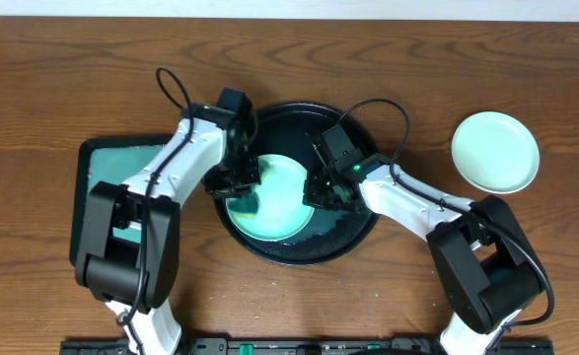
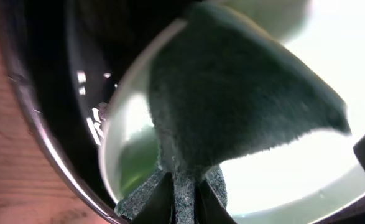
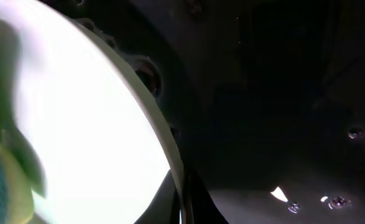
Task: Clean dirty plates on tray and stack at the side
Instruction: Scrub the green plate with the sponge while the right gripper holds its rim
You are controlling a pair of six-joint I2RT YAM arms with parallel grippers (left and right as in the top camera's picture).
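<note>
Grained wood table (image 1: 289,69) under glossy round tray (image 1: 314,251), fuzzy sponge (image 2: 232,106) on plate (image 1: 287,192)

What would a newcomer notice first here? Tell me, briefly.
Both arms meet over the black tray at table centre: the left gripper presses a dark sponge onto a mint-green plate while the right gripper pinches that plate's rim. A second pale plate sits alone on the wood at far right.
</note>
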